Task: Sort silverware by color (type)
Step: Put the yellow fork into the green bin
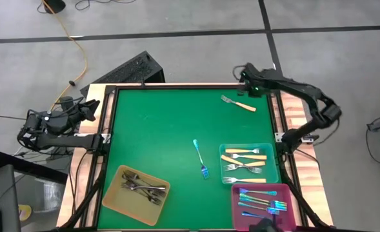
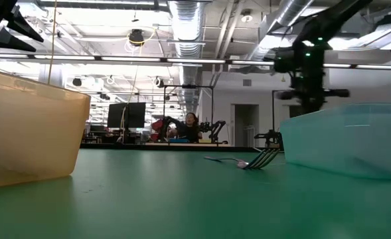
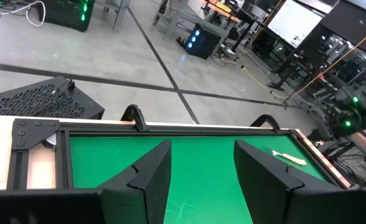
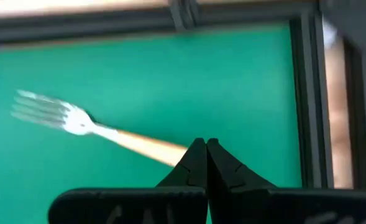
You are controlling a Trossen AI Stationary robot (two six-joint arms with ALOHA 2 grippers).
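One cream-handled fork (image 1: 238,103) lies flat near the table's far right corner, also seen in the right wrist view (image 4: 102,130). My right gripper (image 1: 246,80) (image 4: 205,152) hangs shut above the fork's handle, well clear of the table in the low view (image 2: 311,99). A blue fork (image 1: 200,158) lies flat at the table's middle. The teal tray (image 1: 273,169) holds cream-handled forks, the pink tray (image 1: 236,205) holds blue forks and the yellow tray (image 1: 115,193) holds dark-grey forks. My left gripper (image 3: 198,180) waits open beyond the table's left edge (image 1: 80,111).
The three trays stand along the near edge, yellow on the left, teal and pink on the right. A black frame rail (image 1: 190,86) runs around the green mat. Mat with two loose forks on it lies between the far edge and the trays.
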